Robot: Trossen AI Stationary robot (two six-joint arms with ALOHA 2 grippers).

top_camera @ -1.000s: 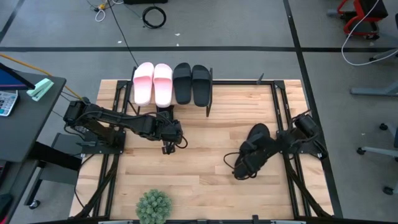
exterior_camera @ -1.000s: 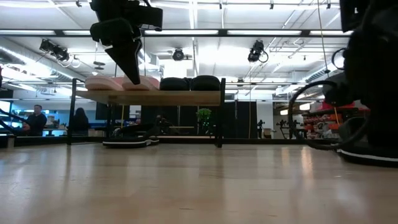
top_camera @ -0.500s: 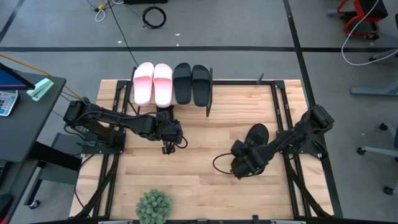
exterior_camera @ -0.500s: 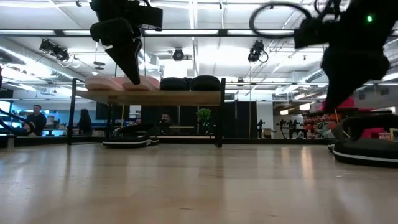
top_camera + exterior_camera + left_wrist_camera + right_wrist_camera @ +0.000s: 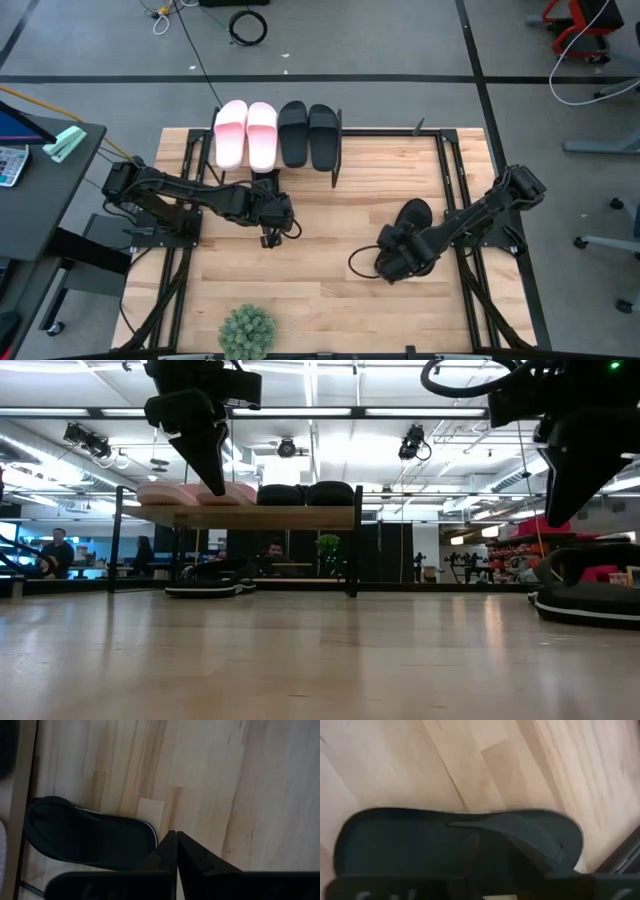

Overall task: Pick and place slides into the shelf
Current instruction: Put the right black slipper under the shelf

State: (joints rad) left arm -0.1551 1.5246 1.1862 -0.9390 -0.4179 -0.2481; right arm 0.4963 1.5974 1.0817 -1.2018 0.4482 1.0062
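The shelf (image 5: 262, 517) stands at the table's far edge. Two pale pink slides (image 5: 246, 133) and two black slides (image 5: 308, 133) lie side by side on its top board. One thin black slide (image 5: 85, 840) rests flat on the table under the shelf. The other thin black slide (image 5: 416, 213) lies flat on the table's right half. My left gripper (image 5: 270, 232) hangs shut in front of the shelf, pointing down, clear of the table. My right gripper (image 5: 555, 520) hovers partly open above the right slide (image 5: 455, 840), apart from it.
A small green potted plant (image 5: 247, 332) stands at the near edge. Black metal rails (image 5: 452, 180) run along both sides of the tabletop. Bare wood lies between the two arms. People (image 5: 60, 550) show far off in the room behind.
My right arm has risen and its gripper has lifted up off the thin black slide on the right. That slide stays flat on the table.
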